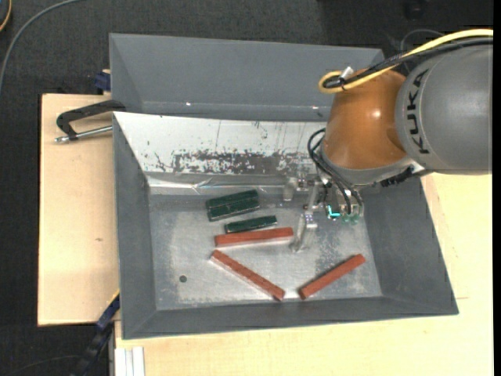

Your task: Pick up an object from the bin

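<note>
Right now the jaws sit just at the right end of the middle red stick (254, 237), which lies flat and points left to right, with a dark green block (250, 225) along its far side, and I cannot tell if they are open or closed.

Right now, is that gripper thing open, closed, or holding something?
Gripper: open or closed cannot be told from here. It is low in the bin, at the right end of the upper red bar.

Pincer (304, 233) beside upper red bar (252, 239), grey bin (130, 225)
</note>
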You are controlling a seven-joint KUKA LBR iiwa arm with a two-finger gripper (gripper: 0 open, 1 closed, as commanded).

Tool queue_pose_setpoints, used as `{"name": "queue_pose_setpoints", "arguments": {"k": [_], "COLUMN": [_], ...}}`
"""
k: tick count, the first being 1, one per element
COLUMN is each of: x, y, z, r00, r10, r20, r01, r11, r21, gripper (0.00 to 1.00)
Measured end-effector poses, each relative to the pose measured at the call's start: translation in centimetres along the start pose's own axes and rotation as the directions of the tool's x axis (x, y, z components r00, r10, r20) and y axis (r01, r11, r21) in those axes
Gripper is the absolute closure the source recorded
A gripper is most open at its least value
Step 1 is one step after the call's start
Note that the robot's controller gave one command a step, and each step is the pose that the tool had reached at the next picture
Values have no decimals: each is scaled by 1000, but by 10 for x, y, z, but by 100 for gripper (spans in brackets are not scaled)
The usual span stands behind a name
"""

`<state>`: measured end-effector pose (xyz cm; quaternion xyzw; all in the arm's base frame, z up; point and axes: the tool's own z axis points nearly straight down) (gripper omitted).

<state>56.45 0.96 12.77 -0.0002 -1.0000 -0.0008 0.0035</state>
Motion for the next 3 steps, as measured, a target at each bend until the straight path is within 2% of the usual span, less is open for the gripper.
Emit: {"name": "queue_pose_setpoints", "arguments": {"k": [1, 2, 3], "x": [5, 4, 6], "y": [22, 21, 49], "z": [61, 57, -208], "r00": [1000, 1000, 999], "r10": [-2, 0, 27], "r20": [1, 7, 23], "r01": [2, 0, -27], "r11": [1000, 1000, 1000], "r21": [-1, 0, -2], "gripper": [0, 100, 100]}}
